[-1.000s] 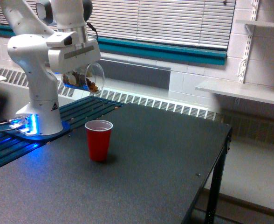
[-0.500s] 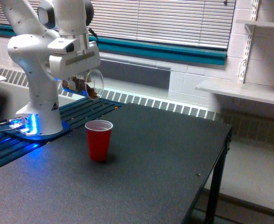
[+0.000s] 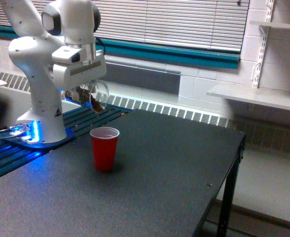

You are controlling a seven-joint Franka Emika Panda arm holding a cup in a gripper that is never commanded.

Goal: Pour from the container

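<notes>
— What's nearest the camera right now?

— Bare dark table (image 3: pixel 174 168), and on it the red cup (image 3: pixel 104 148), upright, mouth open, white inside showing.

— And your hand?

— My gripper (image 3: pixel 84 94) hangs in the air above the red cup, at about eleven o'clock from it, well clear of its rim. It is closed around the clear container (image 3: pixel 94 95), which I hold tipped over on its side, its mouth turned toward four o'clock and slightly down. Brown bits lie along the low side, close to the lip — whether any are past the lip, I cannot tell.

— What's behind you?

— At nine o'clock from the red cup my white base (image 3: pixel 41 118), glowing blue at the foot. Farther back, the radiator grille (image 3: pixel 184 114), the teal sill (image 3: pixel 174 53) and closed blinds (image 3: pixel 169 22). Far off at two o'clock, a wall shelf (image 3: pixel 258 96).
</notes>
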